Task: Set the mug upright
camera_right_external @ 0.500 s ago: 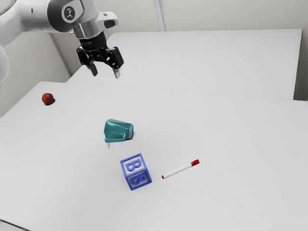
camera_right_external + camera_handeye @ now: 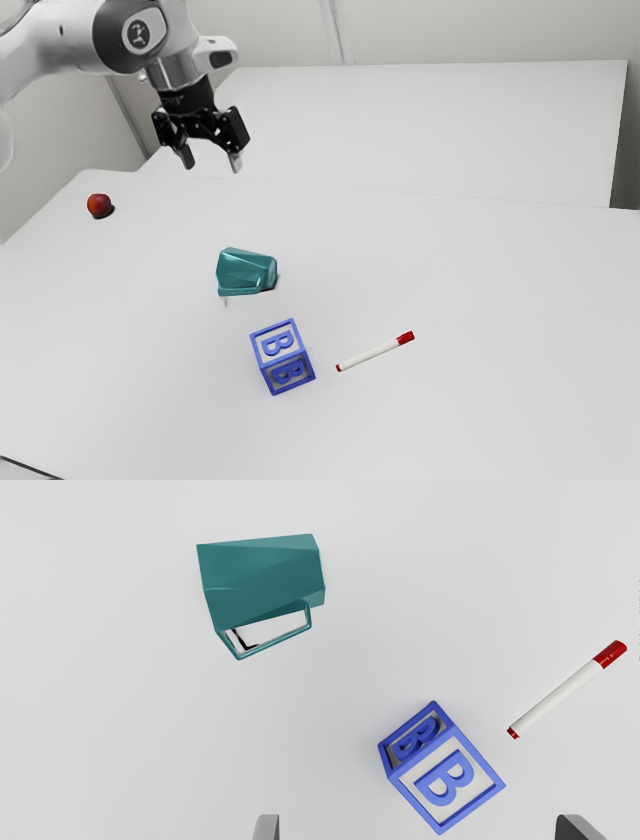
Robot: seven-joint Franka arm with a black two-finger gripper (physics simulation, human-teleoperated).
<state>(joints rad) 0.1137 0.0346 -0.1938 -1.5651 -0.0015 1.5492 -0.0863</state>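
Slightly lower and further toward the exterior view's left now, the gripper [image 2: 211, 166] hangs wide and empty; the mug [image 2: 245, 272] lies sideways on the table [image 2: 480, 270], its righting still to be done

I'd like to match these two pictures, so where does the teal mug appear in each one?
Exterior view: the teal mug lies on its side left of centre, lower in the picture than the claw.
Wrist view: it lies farther from the claw than the letter-B block does, its handle showing.
Shared landmark: the letter-B block.
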